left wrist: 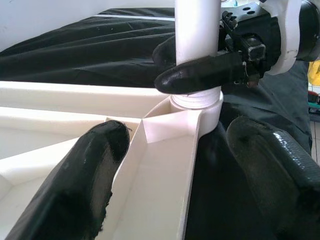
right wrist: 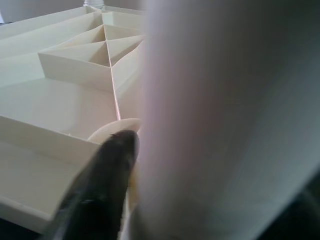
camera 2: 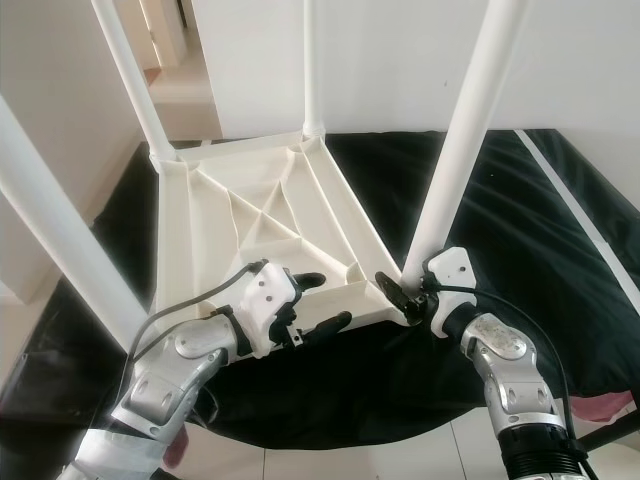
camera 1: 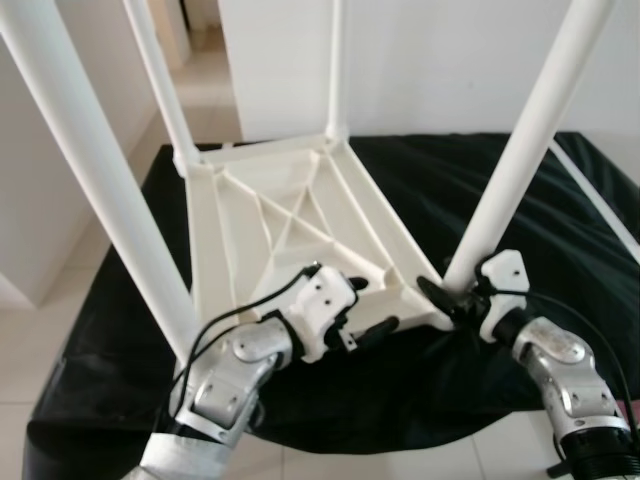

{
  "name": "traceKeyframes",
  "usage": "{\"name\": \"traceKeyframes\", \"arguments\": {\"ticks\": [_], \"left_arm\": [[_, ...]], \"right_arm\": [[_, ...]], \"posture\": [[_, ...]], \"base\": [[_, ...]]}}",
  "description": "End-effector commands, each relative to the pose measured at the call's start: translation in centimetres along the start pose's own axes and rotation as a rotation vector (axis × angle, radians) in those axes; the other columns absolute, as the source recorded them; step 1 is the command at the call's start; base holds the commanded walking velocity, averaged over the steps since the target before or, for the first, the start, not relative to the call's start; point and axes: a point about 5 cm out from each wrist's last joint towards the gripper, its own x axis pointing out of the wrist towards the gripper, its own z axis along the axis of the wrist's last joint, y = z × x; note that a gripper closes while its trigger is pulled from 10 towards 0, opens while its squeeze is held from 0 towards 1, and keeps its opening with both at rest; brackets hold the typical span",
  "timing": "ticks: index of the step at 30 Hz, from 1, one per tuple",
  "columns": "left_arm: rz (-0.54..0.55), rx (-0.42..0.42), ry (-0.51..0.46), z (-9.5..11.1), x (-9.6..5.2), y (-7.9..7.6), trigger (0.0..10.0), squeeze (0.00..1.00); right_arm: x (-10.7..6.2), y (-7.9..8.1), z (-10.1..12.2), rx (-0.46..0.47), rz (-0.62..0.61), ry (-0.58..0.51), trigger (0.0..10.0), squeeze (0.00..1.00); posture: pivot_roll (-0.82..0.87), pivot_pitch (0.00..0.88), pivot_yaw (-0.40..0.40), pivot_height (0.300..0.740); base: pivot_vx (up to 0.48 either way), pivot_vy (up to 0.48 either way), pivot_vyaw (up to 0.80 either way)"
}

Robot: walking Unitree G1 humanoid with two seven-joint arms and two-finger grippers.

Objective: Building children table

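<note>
While the right gripper [camera 1: 447, 297] clamps a white leg [camera 1: 520, 155], black cloth [camera 1: 440, 190] spreads beneath. Left gripper [camera 1: 372, 312] straddles the tabletop [camera 1: 290, 225] rim, unclenched. Beyond them stands a white wall [camera 1: 450, 60].

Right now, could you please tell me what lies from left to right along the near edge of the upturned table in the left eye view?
Near left leg → left hand → near right leg → right hand.

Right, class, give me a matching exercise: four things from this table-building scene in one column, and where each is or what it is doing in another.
Things:
1. right gripper
2. left gripper
3. black cloth
4. tabletop

States:
A. lies upside down
B. clamps the base of a table leg
C. astride the tabletop's near edge
D. spread under the tabletop

Pairs: 1-B, 2-C, 3-D, 4-A
</note>
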Motion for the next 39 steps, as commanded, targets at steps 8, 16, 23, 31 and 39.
{"name": "traceKeyframes", "arguments": {"ticks": [8, 16, 23, 31, 39], "left_arm": [[0.002, -0.002, 0.022, -0.4, -0.5, 0.0, 10.0, 0.00], [-0.004, -0.002, 0.021, -0.3, -0.4, 0.1, 10.0, 0.00], [-0.015, -0.001, 0.022, -0.4, -0.3, 0.1, 10.0, 0.00], [-0.025, -0.001, 0.020, -0.4, -0.1, 0.0, 10.0, 0.00], [-0.023, -0.002, 0.017, -0.4, -0.1, -0.1, 10.0, 0.00]], "right_arm": [[-0.3, 0.3, -1.4, 0.031, -0.004, 0.041, 10.0, 0.00], [-0.4, 0.4, -1.1, 0.068, -0.117, -0.005, 10.0, 0.00], [-0.5, 1.2, -1.0, 0.098, -0.217, -0.015, 10.0, 0.00], [0.1, 2.9, -0.3, 0.169, -0.376, -0.085, 10.0, 0.00], [-0.2, 3.6, -0.3, 0.253, -0.653, -0.080, 10.0, 0.00]], "posture": [[-0.08, 0.015, 0.015, 0.740], [-0.09, 0.012, 0.020, 0.740], [-0.10, 0.008, 0.029, 0.740], [-0.10, 0.007, 0.030, 0.740], [-0.09, 0.003, 0.010, 0.740]], "base": [[0.000, 0.000, 0.00], [0.000, 0.000, 0.00], [0.000, 0.000, 0.00], [0.000, 0.000, 0.00], [0.000, 0.000, 0.00]]}}
